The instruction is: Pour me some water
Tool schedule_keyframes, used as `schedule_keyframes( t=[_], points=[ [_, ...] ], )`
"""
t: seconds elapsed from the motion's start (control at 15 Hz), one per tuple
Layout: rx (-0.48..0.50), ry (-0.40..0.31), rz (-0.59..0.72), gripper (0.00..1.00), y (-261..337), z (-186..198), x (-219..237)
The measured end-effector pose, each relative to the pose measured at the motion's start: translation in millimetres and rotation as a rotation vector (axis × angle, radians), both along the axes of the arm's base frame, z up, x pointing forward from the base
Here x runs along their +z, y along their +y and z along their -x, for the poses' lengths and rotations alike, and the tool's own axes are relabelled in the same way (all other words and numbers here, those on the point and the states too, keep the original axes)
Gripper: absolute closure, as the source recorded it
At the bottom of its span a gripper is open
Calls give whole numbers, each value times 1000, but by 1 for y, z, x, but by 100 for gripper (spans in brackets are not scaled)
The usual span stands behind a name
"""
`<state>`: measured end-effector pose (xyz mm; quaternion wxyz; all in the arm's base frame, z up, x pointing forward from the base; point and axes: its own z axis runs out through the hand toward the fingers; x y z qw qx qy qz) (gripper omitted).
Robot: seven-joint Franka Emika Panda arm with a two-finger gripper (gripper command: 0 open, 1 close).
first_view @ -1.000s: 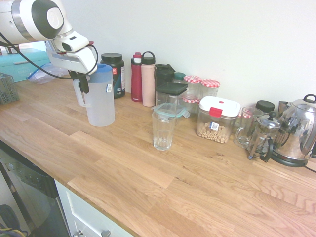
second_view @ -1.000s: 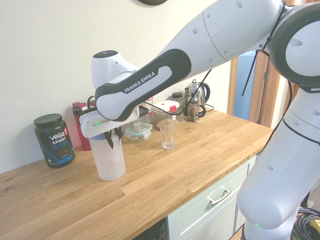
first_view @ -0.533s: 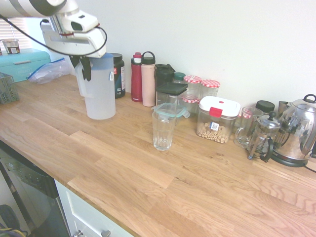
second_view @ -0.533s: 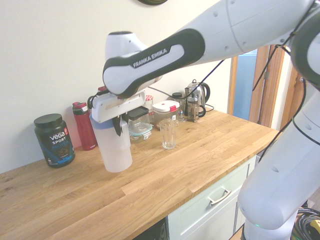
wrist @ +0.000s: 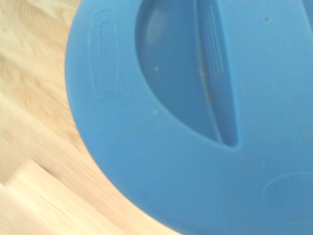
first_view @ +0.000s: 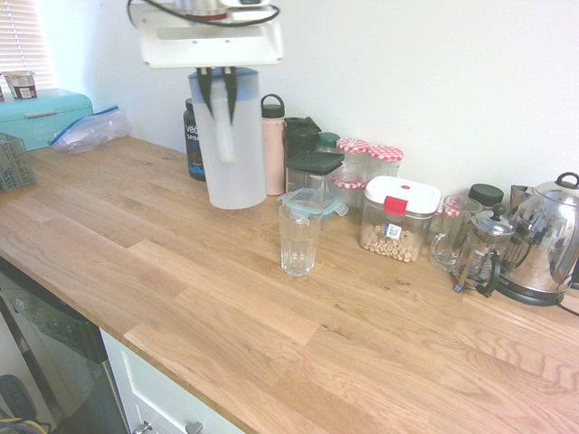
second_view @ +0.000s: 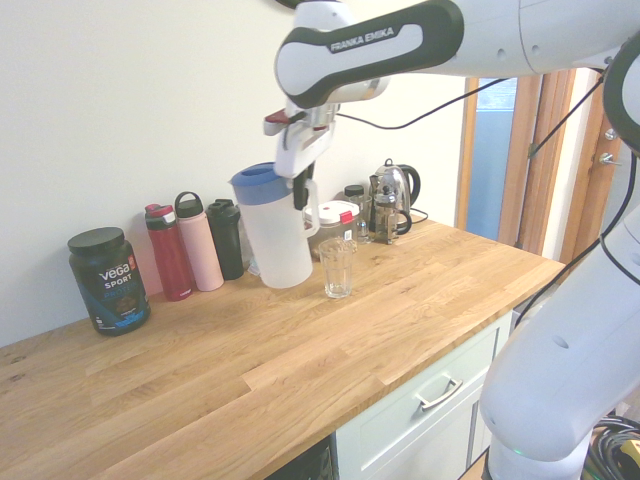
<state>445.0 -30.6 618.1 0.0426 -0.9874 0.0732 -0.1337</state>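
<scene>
The tool [first_view: 217, 83] is clamped on the handle of the jug [first_view: 233, 145] and holds it upright in the air, above the table [first_view: 226, 289] and just behind the glass [first_view: 298, 237], a little off to its side. The blue lid [wrist: 195, 112] is on, and the water itself cannot be seen through the frosted wall. The glass looks empty, so nothing is poured yet: the jug needs to come over the glass and tip.
</scene>
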Motion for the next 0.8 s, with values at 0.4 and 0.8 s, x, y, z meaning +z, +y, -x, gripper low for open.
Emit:
schedule_keyframes(
  t=[0.4,0.8],
  points=[
    [35,-2,-69,100,-107,-3,34],
    [54,44,-19,100,-192,-2,18]
  ],
)
